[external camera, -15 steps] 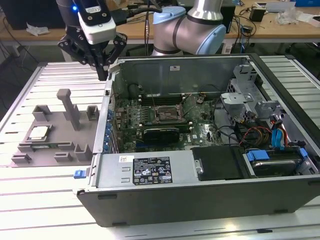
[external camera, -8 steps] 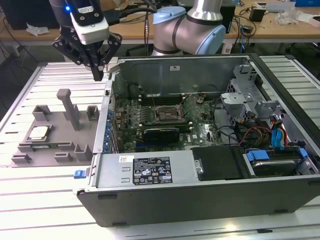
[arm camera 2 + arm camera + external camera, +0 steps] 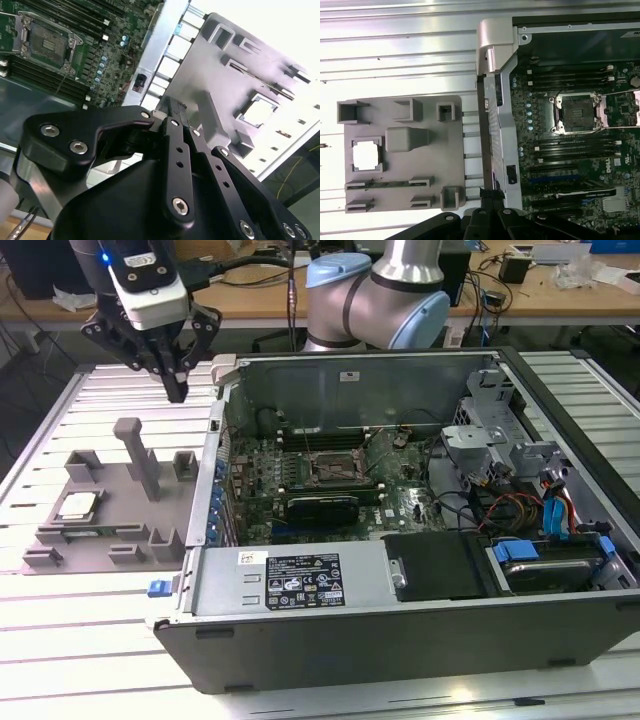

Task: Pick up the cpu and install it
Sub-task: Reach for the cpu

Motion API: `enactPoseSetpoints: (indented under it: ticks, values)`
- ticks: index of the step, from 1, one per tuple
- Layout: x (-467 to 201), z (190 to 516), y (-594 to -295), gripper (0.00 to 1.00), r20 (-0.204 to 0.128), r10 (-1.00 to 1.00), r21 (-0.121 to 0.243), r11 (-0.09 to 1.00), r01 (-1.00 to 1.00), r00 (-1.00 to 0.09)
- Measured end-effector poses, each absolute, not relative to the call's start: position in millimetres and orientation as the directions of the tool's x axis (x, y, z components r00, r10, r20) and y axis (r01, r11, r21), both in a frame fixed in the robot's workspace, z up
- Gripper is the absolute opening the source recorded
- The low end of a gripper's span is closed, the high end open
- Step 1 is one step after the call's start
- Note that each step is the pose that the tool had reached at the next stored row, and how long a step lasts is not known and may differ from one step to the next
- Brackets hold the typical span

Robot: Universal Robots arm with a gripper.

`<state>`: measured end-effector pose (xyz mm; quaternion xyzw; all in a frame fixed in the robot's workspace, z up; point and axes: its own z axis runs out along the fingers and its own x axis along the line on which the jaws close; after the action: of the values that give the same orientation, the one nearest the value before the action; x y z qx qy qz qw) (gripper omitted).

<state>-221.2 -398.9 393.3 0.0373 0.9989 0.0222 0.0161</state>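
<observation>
One cpu (image 3: 77, 505) lies flat in a recess near the grey tray's (image 3: 115, 495) edge farthest from the computer case (image 3: 400, 590), whose one socket (image 3: 333, 468) sits empty. The single gripper (image 3: 176, 390) hangs clenched and empty above the tray's case-side corner. A clean pick likely needs jaws spread, centred squarely over the chip.

we see a robotics lab. an open pc (image 3: 300, 585) lies on a slatted bench (image 3: 80, 640); cable-strewn desks (image 3: 565, 292) stand behind.
</observation>
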Motion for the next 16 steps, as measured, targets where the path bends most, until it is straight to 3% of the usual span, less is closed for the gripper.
enactPoseSetpoints:
  ticks: [16]
  values:
    - [-253, 393, -398, 0.11, -0.033, 0.075, 0.046, 0.996, 0.074, -0.997]
